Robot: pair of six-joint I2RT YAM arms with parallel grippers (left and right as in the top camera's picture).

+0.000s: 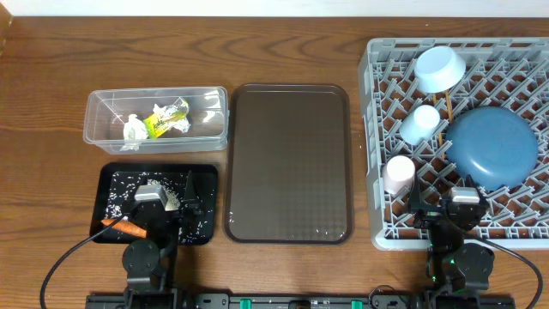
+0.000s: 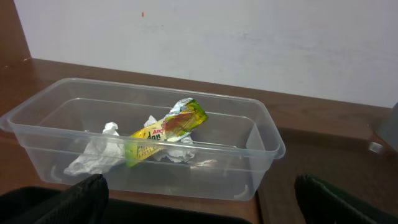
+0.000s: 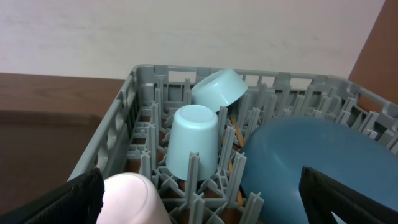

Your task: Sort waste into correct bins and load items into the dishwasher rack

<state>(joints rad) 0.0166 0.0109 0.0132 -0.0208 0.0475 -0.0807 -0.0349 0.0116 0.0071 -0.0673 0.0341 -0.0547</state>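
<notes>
The clear tub [image 1: 94,116] holds the crumpled white tissue [image 1: 133,130] and the yellow-green wrapper [image 1: 165,118]; both also show in the left wrist view, tissue [image 2: 99,152] and wrapper [image 2: 165,130]. The black tray [image 1: 206,176] holds rice grains [image 1: 129,183] and the orange carrot [image 1: 123,227]. The grey rack [image 1: 377,129] holds the bowl [image 1: 439,67], light-blue cup [image 1: 421,123], pink cup [image 1: 399,174], blue plate [image 1: 491,146] and chopsticks [image 1: 446,112]. My left gripper [image 1: 167,202] is open and empty over the black tray. My right gripper [image 1: 446,210] is open and empty over the rack's near edge.
A large dark brown serving tray [image 1: 290,163] lies between the bins and the rack. In the right wrist view the pink cup [image 3: 134,199], the light-blue cup [image 3: 193,146] and the plate [image 3: 292,162] sit close ahead among the pegs.
</notes>
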